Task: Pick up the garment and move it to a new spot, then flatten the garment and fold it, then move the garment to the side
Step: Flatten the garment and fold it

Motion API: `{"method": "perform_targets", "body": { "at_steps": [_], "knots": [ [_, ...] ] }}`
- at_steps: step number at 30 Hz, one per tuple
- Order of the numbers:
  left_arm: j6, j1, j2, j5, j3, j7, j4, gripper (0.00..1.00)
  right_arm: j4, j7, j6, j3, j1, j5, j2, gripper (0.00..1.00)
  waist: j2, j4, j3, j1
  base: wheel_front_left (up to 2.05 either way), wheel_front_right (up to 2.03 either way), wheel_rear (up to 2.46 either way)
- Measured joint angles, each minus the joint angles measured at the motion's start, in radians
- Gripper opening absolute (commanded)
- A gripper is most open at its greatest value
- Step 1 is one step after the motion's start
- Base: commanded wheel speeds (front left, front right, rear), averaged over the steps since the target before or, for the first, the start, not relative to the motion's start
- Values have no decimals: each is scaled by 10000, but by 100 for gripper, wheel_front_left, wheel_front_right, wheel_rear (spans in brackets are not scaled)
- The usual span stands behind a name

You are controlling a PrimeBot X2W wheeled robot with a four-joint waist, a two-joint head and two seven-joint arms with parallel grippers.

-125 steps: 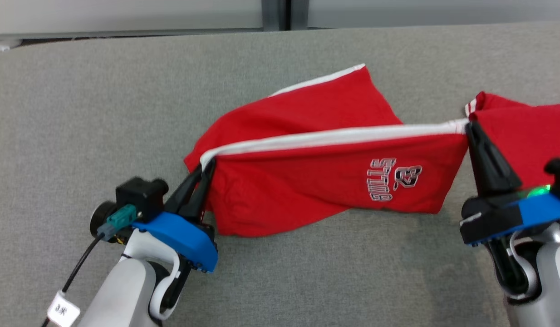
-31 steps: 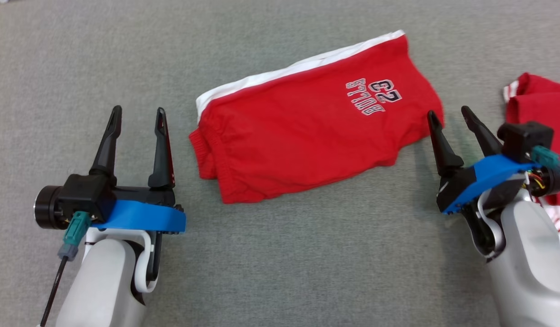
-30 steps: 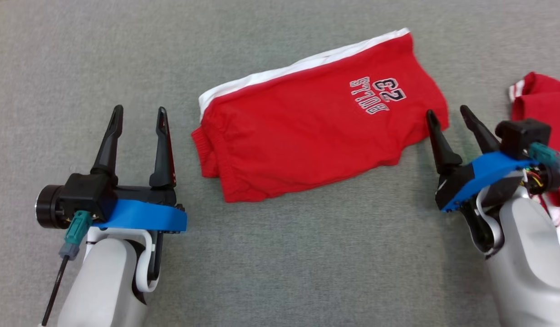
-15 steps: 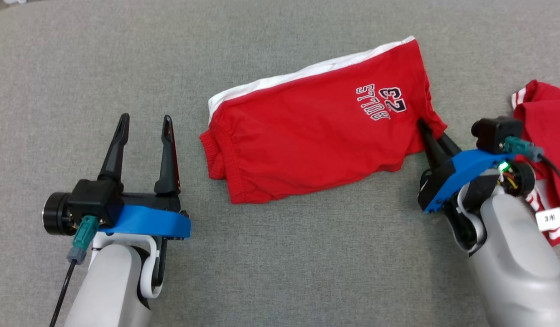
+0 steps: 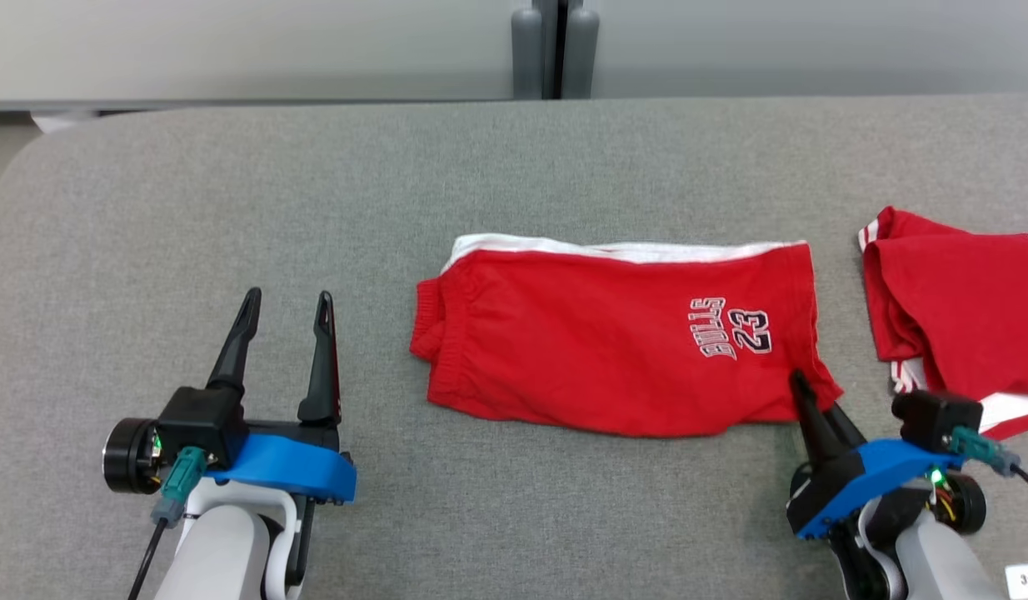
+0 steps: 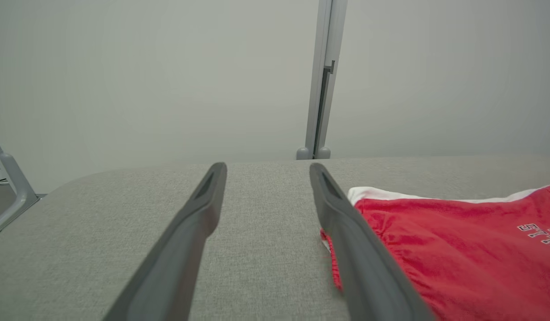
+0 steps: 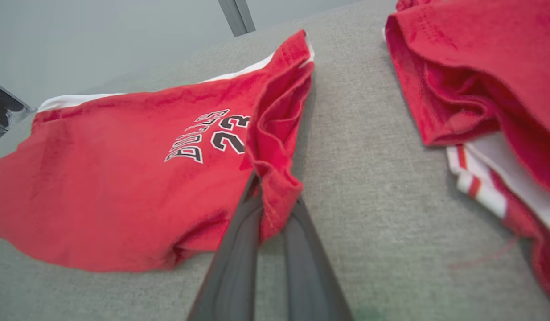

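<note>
The folded red shorts (image 5: 614, 342) lie flat in the middle of the grey table (image 5: 231, 192). The right pincer (image 5: 801, 392) is clamped on their near right corner, its tips buried in the bunched hem. The left pincer (image 5: 287, 298) stands wide open and holds nothing, just beside the waistband end without touching it. Another red garment (image 5: 955, 300) lies to the right, cut off at the frame edge.

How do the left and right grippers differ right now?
The left gripper stands wide open and empty; the right gripper is pinched shut on the near right corner of the red shorts. The left gripper sits clear of the shorts, off their waistband end; the right gripper touches the cloth. Both point away from the robot over the grey table.
</note>
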Motion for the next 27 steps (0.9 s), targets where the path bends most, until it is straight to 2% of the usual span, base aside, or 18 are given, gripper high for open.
{"method": "perform_targets", "body": {
  "at_steps": [9, 16, 20, 27],
  "knots": [
    [31, 376, 71, -46, -128, 58, 71, 100, -520, 336, 0, -755, 832, -161, 211, 0, -2, -44, -592, 0, 0, 0, 0],
    [42, 414, 38, -63, -236, 96, 50, 100, -715, 594, 0, -784, 693, -502, 194, 0, -2, 89, -638, 2, 0, 0, 0],
    [36, 371, -4, -63, -353, 107, 23, 100, -1281, 880, 0, 92, -192, -867, 163, 0, -1, 214, -549, 2, 0, 0, 0],
    [0, 102, -119, -100, -472, 92, 86, 100, -1559, 1544, 0, 2867, -1414, -669, 497, 0, -1, 583, -410, 3, 0, 0, 0]
  ]
}}
